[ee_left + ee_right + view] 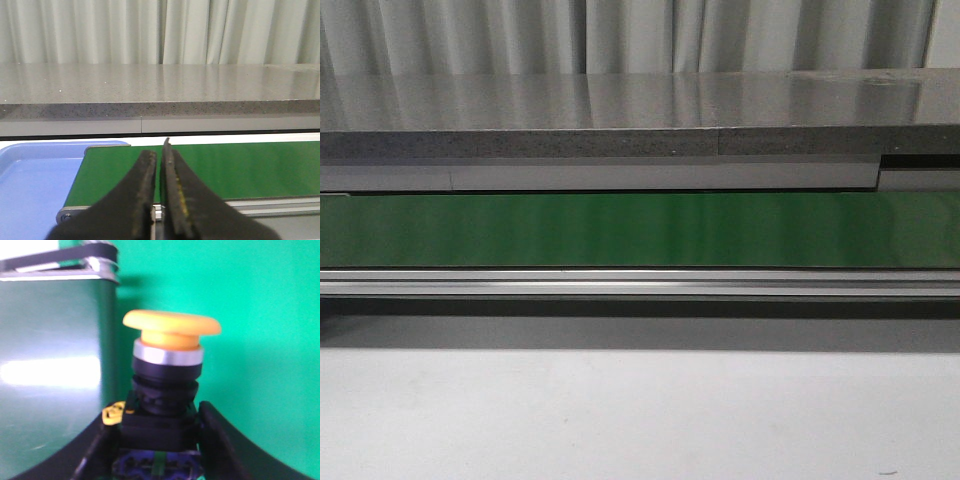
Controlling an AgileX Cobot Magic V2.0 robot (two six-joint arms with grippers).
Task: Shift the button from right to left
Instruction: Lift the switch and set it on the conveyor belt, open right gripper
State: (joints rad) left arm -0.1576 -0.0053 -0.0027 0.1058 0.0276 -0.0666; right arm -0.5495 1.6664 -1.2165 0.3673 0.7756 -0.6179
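My right claw (155, 450) grips the button (167, 370) by its black body, beside the green belt (55, 365). My left claw (160, 200) is closed, empty. The tall capped stem could tip or slip during the handover.

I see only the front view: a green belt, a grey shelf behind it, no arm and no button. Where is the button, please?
Observer: The right wrist view shows the button between the fingers of the right gripper, yellow cap pointing away from the wrist.
Operator: Is it held firmly?
Observer: The fingers sit against both sides of its black body, so it looks gripped.
Operator: And the left gripper?
Observer: The left gripper is shut and holds nothing; its fingers almost touch.
Operator: What lies at the left end of the belt?
Observer: A blue tray sits beside the belt's end roller.
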